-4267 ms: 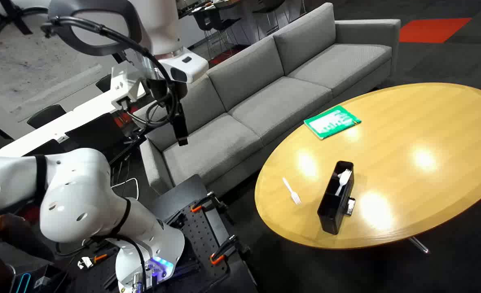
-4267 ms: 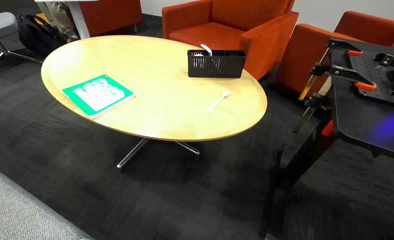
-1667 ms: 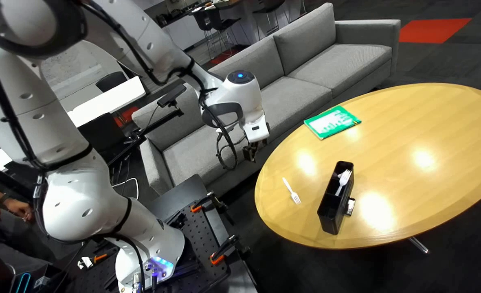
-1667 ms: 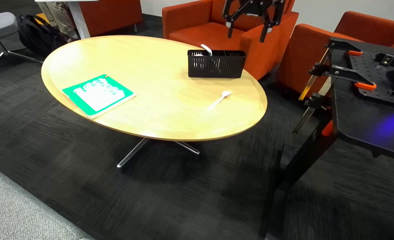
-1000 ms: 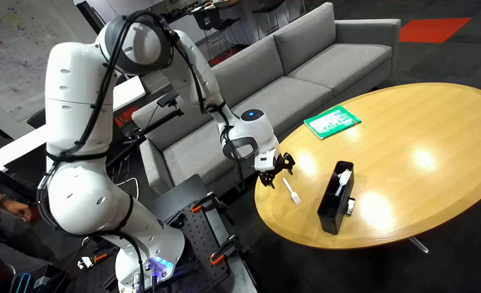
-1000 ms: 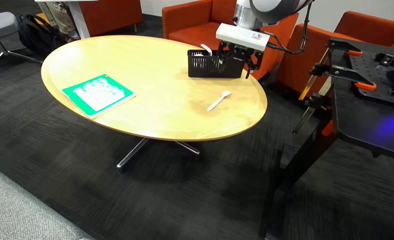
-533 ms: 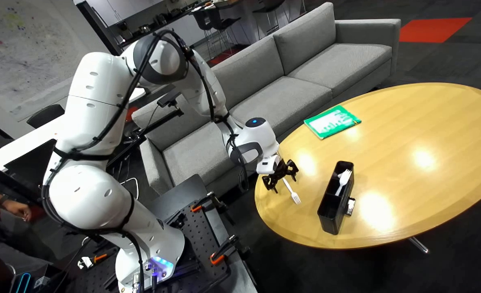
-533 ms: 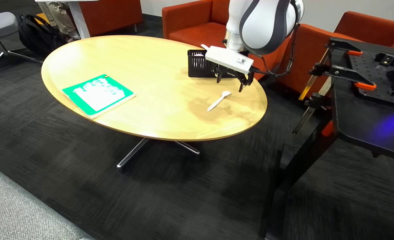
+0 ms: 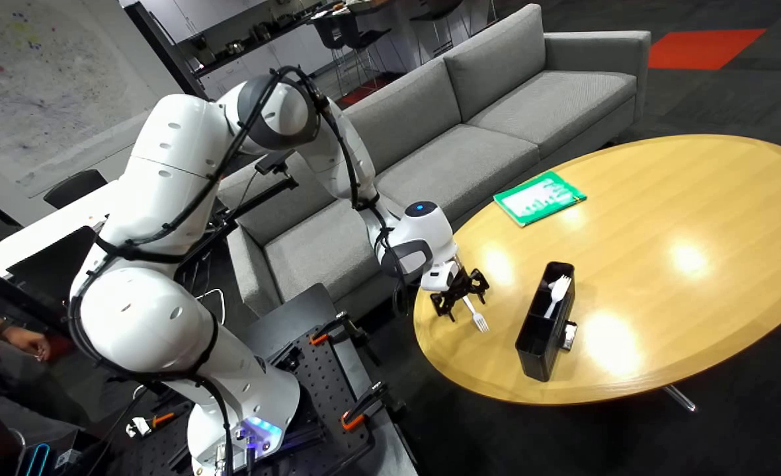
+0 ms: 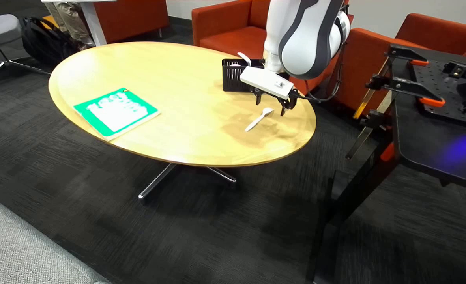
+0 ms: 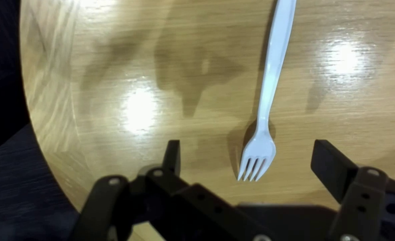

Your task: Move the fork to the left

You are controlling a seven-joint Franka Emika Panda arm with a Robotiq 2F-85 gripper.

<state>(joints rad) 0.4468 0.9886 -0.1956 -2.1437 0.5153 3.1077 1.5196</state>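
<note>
Jaws pointing down, spread wide and released, stand on either side of the tines of the white fork (image 11: 269, 83) in the wrist view, while its handle runs out past the top of that view. That fork lies on the wooden surface (image 9: 661, 198) near the rounded end edge closest to the robot's base (image 9: 251, 383), its handle toward the long edge along the gray sofa (image 9: 456, 165). Just above the jaws, a white housing (image 10: 266, 82) slants in an exterior view, with the wrist (image 9: 424, 230) tilted over that same end. From there the forearm (image 9: 329, 162) climbs back steeply to a sharply bent elbow (image 9: 283, 111), the highest joint in view, and the upper link (image 9: 172, 155) slopes down to the rounded shoulder (image 9: 132, 324), so that together they form an arch. Beyond the fork, a black caddy (image 9: 537, 360) holding white cutlery (image 9: 555, 297) stands near the long edge by the orange armchair (image 10: 238, 39), and a green book (image 9: 539, 198) lies at the sofa-side edge.
</note>
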